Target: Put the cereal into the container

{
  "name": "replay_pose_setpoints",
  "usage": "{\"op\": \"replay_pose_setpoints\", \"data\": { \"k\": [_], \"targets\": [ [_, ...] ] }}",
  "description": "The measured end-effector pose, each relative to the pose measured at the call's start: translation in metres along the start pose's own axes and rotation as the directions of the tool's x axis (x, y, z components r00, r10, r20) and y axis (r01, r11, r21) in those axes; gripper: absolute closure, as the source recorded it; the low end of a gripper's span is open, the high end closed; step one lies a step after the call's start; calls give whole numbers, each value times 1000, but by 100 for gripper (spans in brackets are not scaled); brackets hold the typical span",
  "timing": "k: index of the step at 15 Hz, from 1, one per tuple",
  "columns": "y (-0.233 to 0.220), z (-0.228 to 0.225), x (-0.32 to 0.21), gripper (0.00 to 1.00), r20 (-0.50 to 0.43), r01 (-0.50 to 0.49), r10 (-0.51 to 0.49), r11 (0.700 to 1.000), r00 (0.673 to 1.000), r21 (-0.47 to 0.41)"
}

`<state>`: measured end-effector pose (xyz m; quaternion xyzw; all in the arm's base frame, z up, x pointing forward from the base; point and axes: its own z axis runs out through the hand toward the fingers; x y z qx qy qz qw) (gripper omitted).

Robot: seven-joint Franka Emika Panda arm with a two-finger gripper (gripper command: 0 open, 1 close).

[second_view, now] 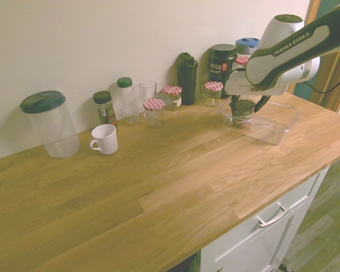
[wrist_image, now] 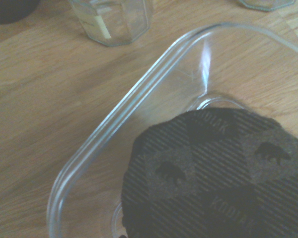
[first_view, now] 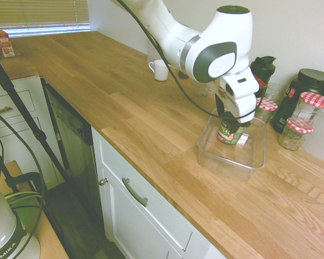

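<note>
The cereal [first_view: 230, 133], a small jar with a dark green label and dark lid, stands upright inside the container [first_view: 232, 165], a clear low-walled tub on the wooden counter. My gripper [first_view: 232, 117] comes down from above, its dark fingers on either side of the jar's top and closed on it. From the opposite side, the cereal [second_view: 242, 114] sits in the container's [second_view: 279, 128] left end under the gripper [second_view: 245, 106]. In the wrist view the jar's dark patterned lid [wrist_image: 213, 173] fills the lower right, inside the container's rounded corner [wrist_image: 114, 119].
Red-checked-lid glass jars [first_view: 312, 108] and a black tub [first_view: 305, 86] stand close behind the container, by the wall. A white mug [second_view: 105, 139], green-capped bottles [second_view: 126, 99] and a big clear canister [second_view: 50, 124] line the wall further along. The counter's front edge [first_view: 151, 162] runs near the container.
</note>
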<state>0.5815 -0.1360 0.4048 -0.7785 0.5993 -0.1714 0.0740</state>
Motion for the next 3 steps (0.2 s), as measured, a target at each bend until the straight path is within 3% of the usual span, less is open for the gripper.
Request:
{"op": "replay_pose_setpoints", "data": {
  "k": [3],
  "targets": [
    [-6,-27,-8,0,9,12,-12,1000,1000,17]
  ]
}}
